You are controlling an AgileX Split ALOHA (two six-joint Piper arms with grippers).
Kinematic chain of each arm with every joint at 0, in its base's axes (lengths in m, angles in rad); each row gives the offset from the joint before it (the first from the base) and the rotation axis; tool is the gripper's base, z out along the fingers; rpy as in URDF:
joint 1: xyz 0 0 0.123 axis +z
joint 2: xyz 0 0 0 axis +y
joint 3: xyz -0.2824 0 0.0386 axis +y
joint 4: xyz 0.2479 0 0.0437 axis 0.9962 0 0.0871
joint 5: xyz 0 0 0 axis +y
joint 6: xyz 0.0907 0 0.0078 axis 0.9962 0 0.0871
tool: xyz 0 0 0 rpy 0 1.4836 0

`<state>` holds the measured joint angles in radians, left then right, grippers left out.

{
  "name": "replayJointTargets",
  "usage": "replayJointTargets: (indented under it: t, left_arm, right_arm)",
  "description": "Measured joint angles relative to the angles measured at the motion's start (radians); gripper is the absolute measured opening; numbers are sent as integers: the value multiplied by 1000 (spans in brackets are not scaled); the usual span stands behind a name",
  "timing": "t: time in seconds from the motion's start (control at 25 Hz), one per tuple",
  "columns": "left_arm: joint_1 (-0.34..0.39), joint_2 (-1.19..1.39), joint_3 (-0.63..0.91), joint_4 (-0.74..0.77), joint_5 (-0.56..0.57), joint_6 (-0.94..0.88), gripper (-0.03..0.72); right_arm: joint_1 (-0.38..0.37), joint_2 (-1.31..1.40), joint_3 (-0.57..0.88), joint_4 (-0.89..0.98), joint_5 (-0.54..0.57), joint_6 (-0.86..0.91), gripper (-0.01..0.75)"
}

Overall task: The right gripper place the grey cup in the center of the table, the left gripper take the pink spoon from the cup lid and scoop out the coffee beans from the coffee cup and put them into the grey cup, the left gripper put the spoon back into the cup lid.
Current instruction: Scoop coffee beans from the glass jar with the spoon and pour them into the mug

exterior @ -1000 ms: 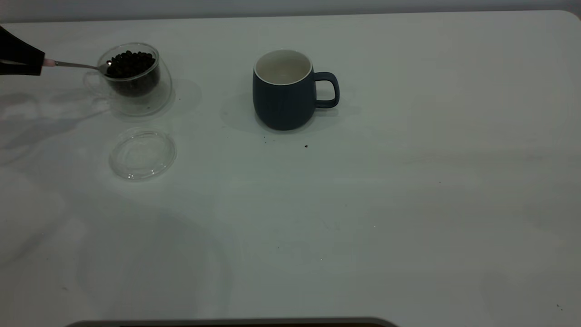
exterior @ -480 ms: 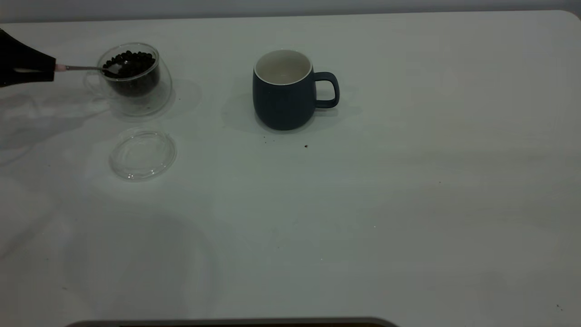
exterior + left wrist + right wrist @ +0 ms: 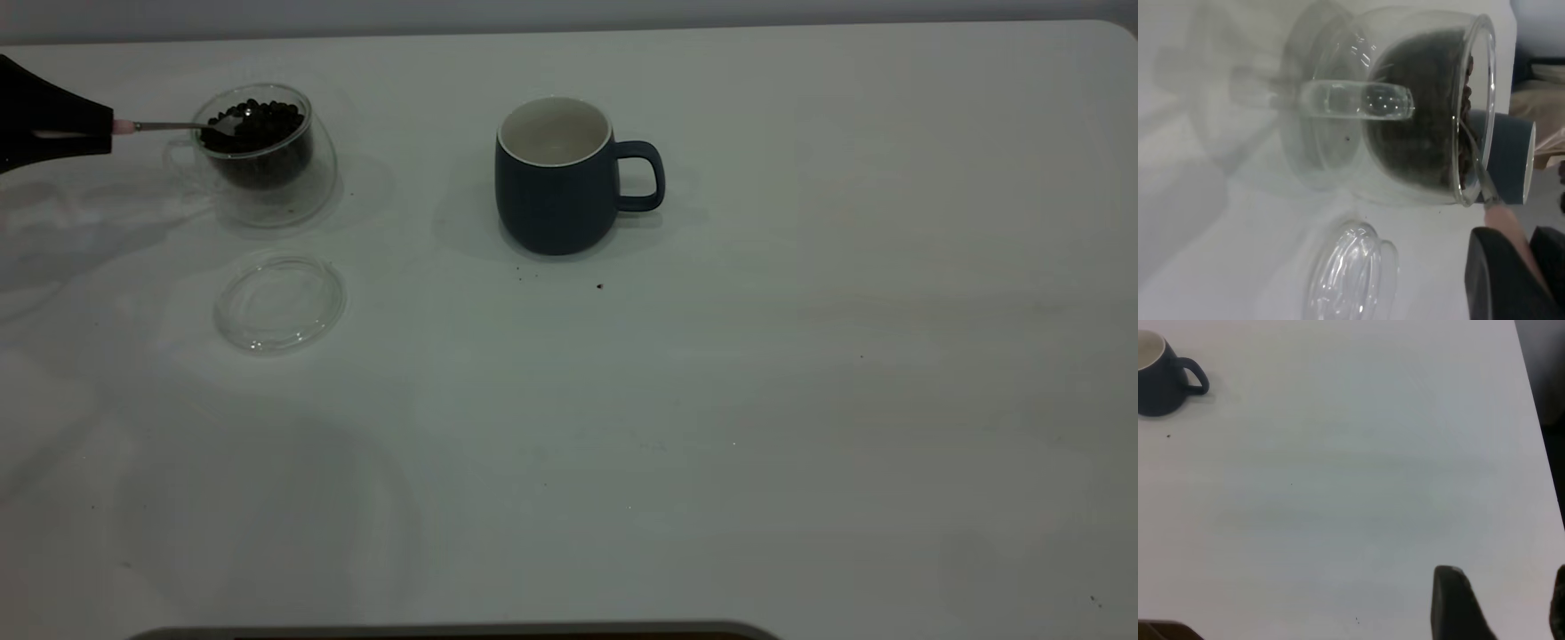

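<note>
Spoon in the beans, mug waiting at three o'clock

The left gripper [image 3: 84, 129], at the table's [image 3: 800, 427] nine-o'clock edge, is clamped on the handle of the pink spoon [image 3: 169, 127], whose stem runs level toward three o'clock with its bowl in the coffee beans [image 3: 258, 124] at the mouth of the glass coffee cup [image 3: 267, 156]. The grey cup [image 3: 556, 178] stands upright near the table's centre, well apart from the glass cup at its three o'clock, in line with the spoon's long axis, so the carry looks like a straight run that way. The cup lid [image 3: 279, 302] lies bare at six o'clock of the glass cup. The right gripper [image 3: 1501, 600], jaws apart and holding nothing, hangs over bare table well away, so the left arm is the nearer.
</note>
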<state>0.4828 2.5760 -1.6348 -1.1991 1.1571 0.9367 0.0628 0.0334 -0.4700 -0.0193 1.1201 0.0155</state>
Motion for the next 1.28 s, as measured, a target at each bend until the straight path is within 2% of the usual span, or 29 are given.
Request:
replayJointTargets:
  t: [0.84, 1.28]
  left_arm:
    - [0, 0, -2, -16, 0, -124, 115]
    - [-47, 0, -4, -38, 0, -138, 115]
  right_arm:
    - [0, 0, 0, 0, 0, 0, 374]
    - [0, 0, 0, 0, 0, 0, 374]
